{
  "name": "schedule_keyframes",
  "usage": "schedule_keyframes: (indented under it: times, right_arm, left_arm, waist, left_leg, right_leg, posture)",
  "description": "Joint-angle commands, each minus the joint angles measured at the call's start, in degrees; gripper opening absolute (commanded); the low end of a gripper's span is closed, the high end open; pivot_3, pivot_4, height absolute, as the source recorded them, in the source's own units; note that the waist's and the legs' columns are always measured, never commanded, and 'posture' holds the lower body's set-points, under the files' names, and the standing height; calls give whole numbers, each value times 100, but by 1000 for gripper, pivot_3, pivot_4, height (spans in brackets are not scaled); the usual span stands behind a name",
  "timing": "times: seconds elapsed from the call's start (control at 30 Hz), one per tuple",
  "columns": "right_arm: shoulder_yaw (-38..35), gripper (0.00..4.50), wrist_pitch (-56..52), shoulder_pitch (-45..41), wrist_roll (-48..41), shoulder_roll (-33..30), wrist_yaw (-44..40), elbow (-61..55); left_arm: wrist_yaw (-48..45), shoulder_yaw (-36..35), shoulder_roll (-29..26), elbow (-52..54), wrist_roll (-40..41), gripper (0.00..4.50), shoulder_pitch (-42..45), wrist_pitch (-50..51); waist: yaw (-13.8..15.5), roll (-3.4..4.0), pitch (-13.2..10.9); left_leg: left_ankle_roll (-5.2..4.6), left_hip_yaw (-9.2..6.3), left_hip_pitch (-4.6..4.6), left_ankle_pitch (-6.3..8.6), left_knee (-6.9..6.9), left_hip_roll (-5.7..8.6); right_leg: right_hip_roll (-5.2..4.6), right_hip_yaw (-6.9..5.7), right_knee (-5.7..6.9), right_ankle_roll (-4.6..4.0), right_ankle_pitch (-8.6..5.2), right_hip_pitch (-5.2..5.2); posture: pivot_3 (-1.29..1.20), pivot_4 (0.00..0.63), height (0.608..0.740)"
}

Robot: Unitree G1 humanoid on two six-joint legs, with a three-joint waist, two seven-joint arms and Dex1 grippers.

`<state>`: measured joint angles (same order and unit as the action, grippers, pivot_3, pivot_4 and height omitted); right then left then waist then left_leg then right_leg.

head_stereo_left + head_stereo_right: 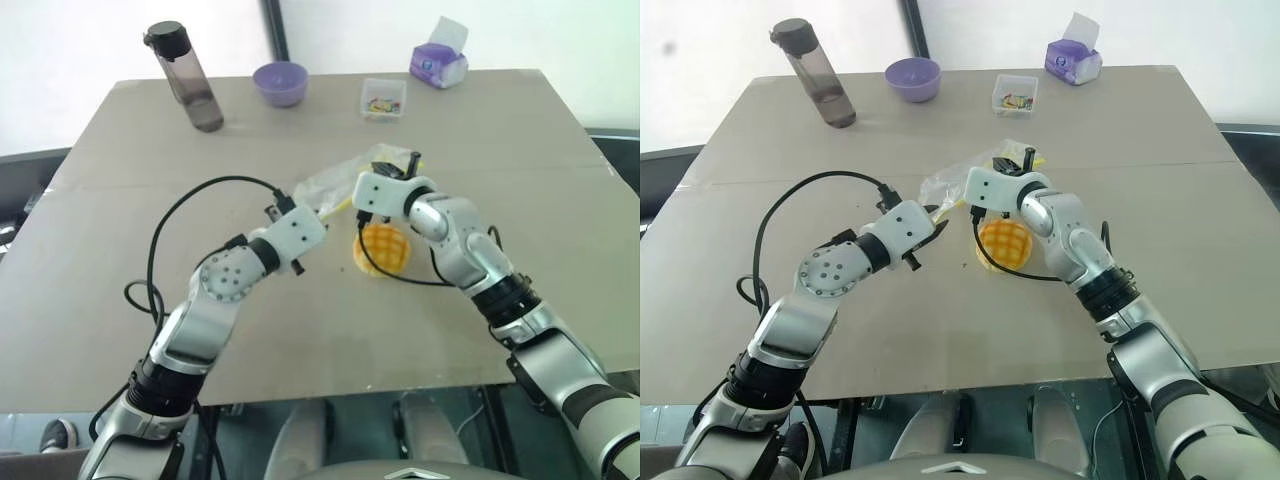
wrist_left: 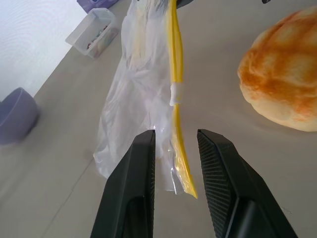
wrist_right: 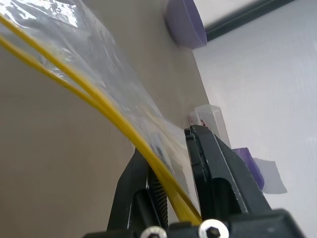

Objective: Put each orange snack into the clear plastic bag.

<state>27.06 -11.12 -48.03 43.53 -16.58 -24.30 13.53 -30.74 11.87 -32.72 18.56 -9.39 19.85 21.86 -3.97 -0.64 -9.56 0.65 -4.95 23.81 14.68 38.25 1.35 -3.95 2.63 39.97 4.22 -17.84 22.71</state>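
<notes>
Taking the clear plastic bag (image 1: pixel 335 185) as the landmark, mid-table. Far left of it and toward the back edge, a dark water bottle (image 1: pixel 188 79) standing upright; nearer, behind it, a purple bowl (image 1: pixel 280 83). Just left of the bag, the left gripper (image 2: pixel 174 163), parted, fingers (image 2: pixel 134 193) either side of the bag's near end and yellow seal strip, not clamped. Just right of that, the orange snack (image 1: pixel 383 248) on the table, outside the bag. At the bag's far end, the right gripper (image 3: pixel 171 196), pinched onto the seal strip. Behind, a clear tub (image 1: pixel 383 98); further right, a purple tissue pack (image 1: pixel 439 64).
</notes>
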Motion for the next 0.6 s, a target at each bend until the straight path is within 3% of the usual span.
schedule_keyframes:
  times: [0.03, 0.5, 0.6]
  right_arm:
    - [-74, 887, -12, -143, -1, 34, 5, -291]
    - [-82, 887, -16, -106, -38, 62, -45, -379]
    - [-112, 887, 4, -63, -122, 95, -50, -414]
  left_arm:
    - [112, -58, 28, -17, -127, 1418, 4, -231]
    - [169, -109, 93, -384, -219, 1418, 63, -512]
    - [145, -115, 134, -380, -197, 732, 99, -494]
  waist:
    - [2, 0, 0]
    - [4, 0, 0]
    - [3, 0, 0]
  left_leg:
    - [0, 0, 0, 0, 0, 0]
    - [0, 0, 0, 0, 1, 0]
    - [0, 0, 0, 0, 1, 0]
  right_leg:
    - [0, 0, 0, 0, 0, 0]
    - [0, 0, 1, 0, 0, 0]
    - [0, 0, 1, 0, 0, 0]
  posture:
    - [0, 150, 740]
    - [0, 150, 740]
    - [0, 150, 740]
